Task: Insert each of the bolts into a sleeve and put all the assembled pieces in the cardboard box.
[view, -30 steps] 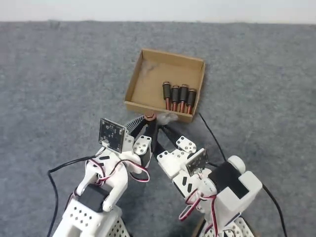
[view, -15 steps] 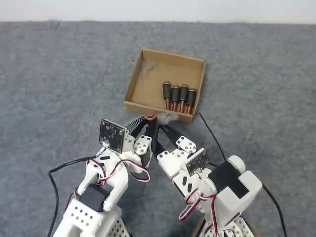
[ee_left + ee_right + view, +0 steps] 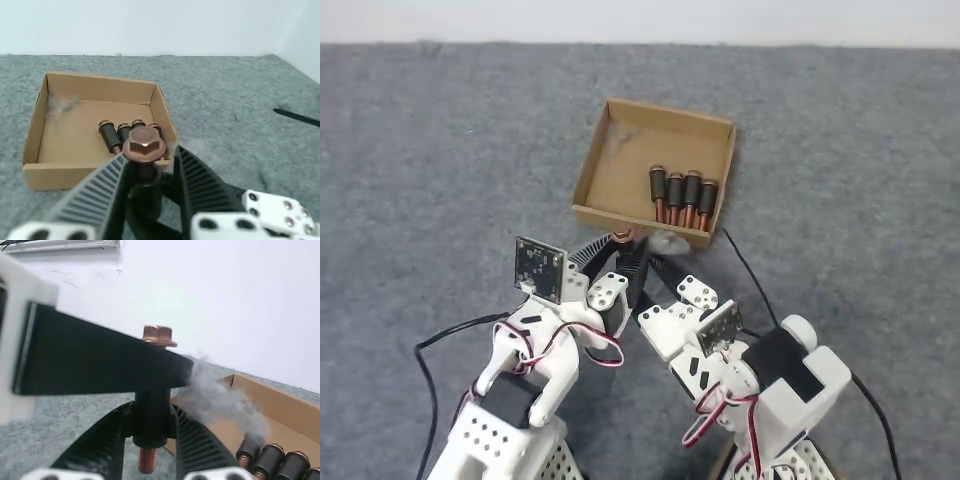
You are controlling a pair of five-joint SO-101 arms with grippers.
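The left hand (image 3: 149, 157) is opening around the bare shank above the black sleeve (image 3: 151, 402), just under the copper head of the bolt (image 3: 144, 142). The piece stands upright above the grey surface (image 3: 440, 150), close to the near wall of the cardboard box (image 3: 620, 217). The bolt is already through, since its threaded tip pokes out below the sleeve.

The right hand (image 3: 151, 420) pinches the sleeve lower down, so both hands are still around one piece. That is the main risk. If one arm moves off before the left hand is clear, the piece may twist, tilt or be pulled out of the right hand's grip. It would then fall on the surface short of the box.

Nothing seems to lock the bolt in, so turning the piece head-down on the way over would likely let the bolt slide out.

The box wall is just beyond the hands, and a low carry could knock the thread tip or a finger against it and push the box away.

To the right, four finished pieces (image 3: 682, 198) lie side by side against the box's right wall. A drop on top of them could bounce or scatter the row, and the bare floor to their left looks safer.
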